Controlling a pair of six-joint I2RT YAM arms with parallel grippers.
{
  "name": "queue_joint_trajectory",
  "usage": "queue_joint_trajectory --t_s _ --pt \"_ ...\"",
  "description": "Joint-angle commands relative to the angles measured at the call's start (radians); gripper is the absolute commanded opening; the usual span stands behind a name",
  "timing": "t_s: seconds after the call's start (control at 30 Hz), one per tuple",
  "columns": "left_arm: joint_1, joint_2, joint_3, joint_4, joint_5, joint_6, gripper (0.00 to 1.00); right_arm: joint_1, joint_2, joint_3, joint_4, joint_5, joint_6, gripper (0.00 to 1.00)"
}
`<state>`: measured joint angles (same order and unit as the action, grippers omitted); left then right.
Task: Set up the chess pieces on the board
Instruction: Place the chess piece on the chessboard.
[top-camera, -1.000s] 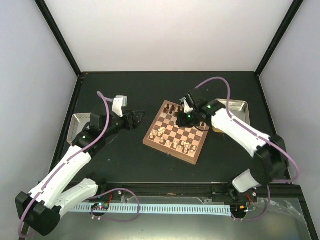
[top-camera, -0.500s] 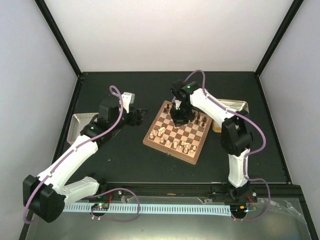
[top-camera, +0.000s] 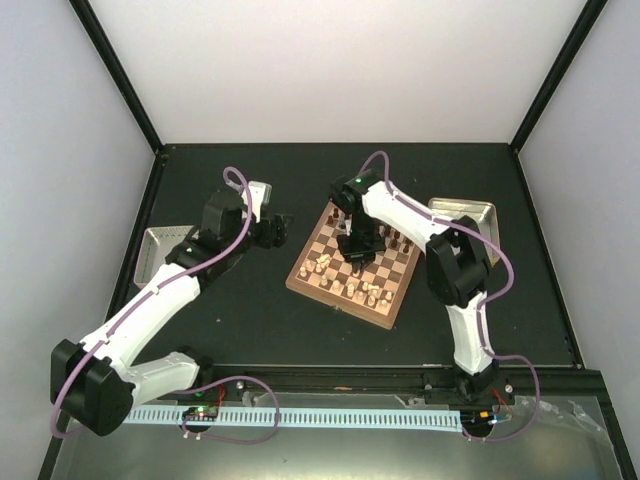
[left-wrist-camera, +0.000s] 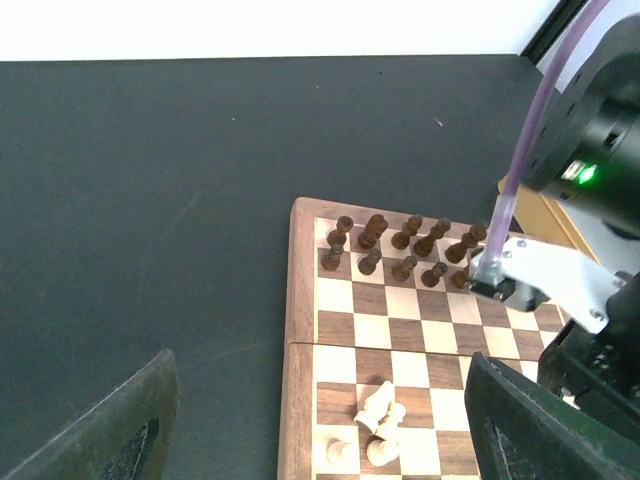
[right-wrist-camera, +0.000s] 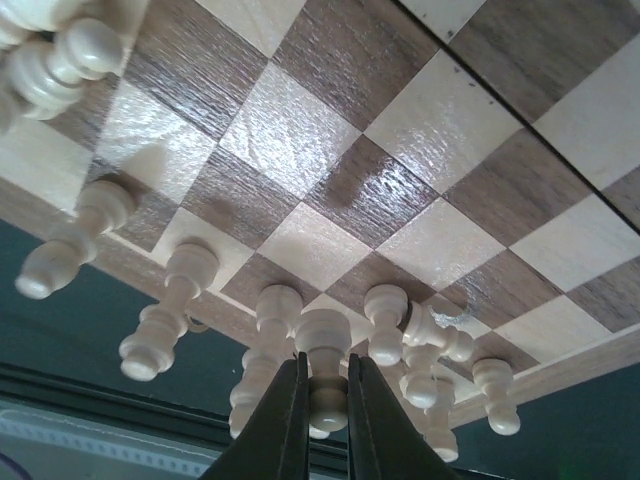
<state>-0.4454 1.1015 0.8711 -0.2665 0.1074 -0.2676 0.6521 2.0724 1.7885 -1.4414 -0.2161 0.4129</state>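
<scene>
Chess pieces of the dark set (left-wrist-camera: 369, 262) are seen standing in two rows near the upper middle of the left wrist view, on the far side of the board (left-wrist-camera: 302, 300), while a few cream pieces (left-wrist-camera: 381, 408) lie tipped together lower in that frame. A cream pawn (right-wrist-camera: 323, 345) is pinched between the nearly closed fingers of the right gripper (right-wrist-camera: 322, 368) at the bottom centre of the right wrist view, with a crowded cluster of other cream pieces (right-wrist-camera: 165, 310) just beside it along the board's edge. Whether the pawn's base is touching a square or is lifted cannot be told from this angle. The placement would be done well if the pawn were kept upright, lowered straight onto its square, and released with only a slight opening, so that the neighbours are not knocked. The pinch is shown only by the right wrist view; from above, only the arm over the board's middle can be made out. The left gripper (top-camera: 277, 228) is held wide open and empty, left of the board.
</scene>
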Motion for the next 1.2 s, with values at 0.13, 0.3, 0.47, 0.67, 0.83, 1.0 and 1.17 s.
queue_joint_trajectory --t_s 0.13,0.3,0.47,0.67,0.83,1.0,1.17 --pt "0.008 -0.001 0.046 -0.024 -0.048 0.022 0.8 0.017 0.073 0.035 -0.022 0.047 0.006 0.07" --pt "0.008 -0.01 0.042 -0.035 -0.064 0.025 0.8 0.019 0.103 0.059 -0.014 0.036 -0.001 0.09" --pt "0.008 -0.011 0.042 -0.039 -0.073 0.026 0.81 0.023 0.122 0.077 -0.018 0.026 0.0 0.09" --pt "0.008 -0.012 0.04 -0.046 -0.077 0.024 0.81 0.031 0.123 0.055 -0.019 0.017 -0.003 0.1" --pt "0.008 -0.013 0.034 -0.048 -0.079 0.021 0.81 0.037 0.123 0.041 -0.021 0.014 -0.01 0.11" --pt "0.008 -0.013 0.033 -0.049 -0.078 0.021 0.81 0.041 0.119 0.015 -0.015 0.016 -0.01 0.12" --pt "0.008 -0.014 0.032 -0.048 -0.08 0.021 0.81 0.041 0.129 0.023 -0.012 0.013 -0.011 0.14"
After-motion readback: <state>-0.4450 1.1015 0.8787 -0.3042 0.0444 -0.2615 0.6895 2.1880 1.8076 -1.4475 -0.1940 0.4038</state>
